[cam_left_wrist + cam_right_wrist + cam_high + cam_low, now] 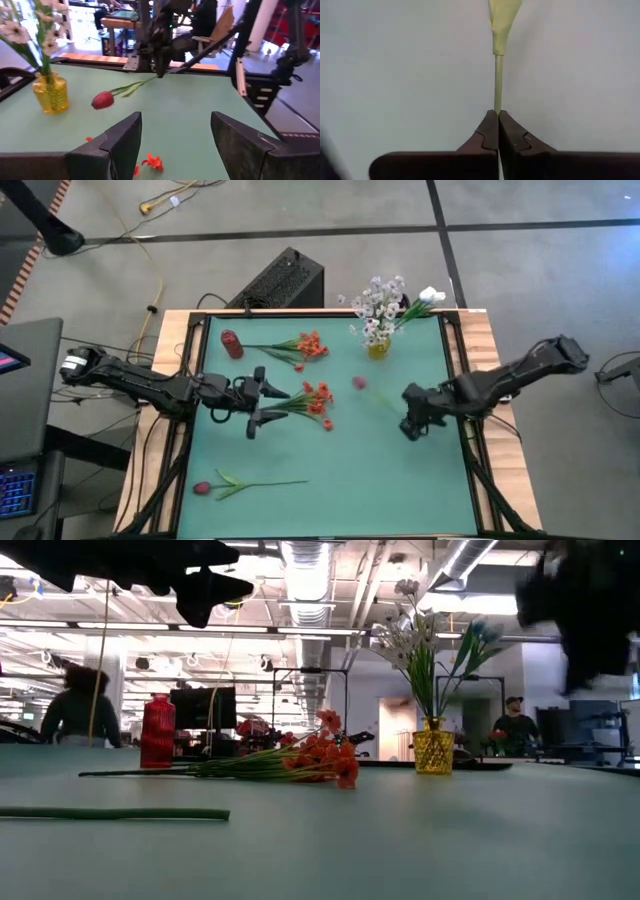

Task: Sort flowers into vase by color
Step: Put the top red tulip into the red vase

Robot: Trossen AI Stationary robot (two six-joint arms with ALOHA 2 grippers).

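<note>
My right gripper (410,420) is right of the table's middle, shut on the thin green stem of a dark red bud flower (102,100), whose bud (358,383) floats above the cloth. My left gripper (262,402) hangs open just left of a red-orange blossom cluster (316,402) that lies flat on the table; its fingers show wide apart in the left wrist view (175,145). A second red-orange cluster (305,348) lies near the red vase (232,343). Another dark red bud flower (203,488) lies at the near left. White flowers (383,305) stand in the yellow vase (378,350). My right gripper pinches the bud flower's stem at its bare end (497,106) between the two fingertips. The stem runs straight out past the fingertips, in line with the fingers. The flower is lifted clear of the table, its stem (135,86) slanting a little down toward the bud.
The yellow vase and red vase stand near the table's far edge. A black box (280,280) sits beyond that edge. Open green surface lies in the near middle and near right. People show in the room behind (75,705).
</note>
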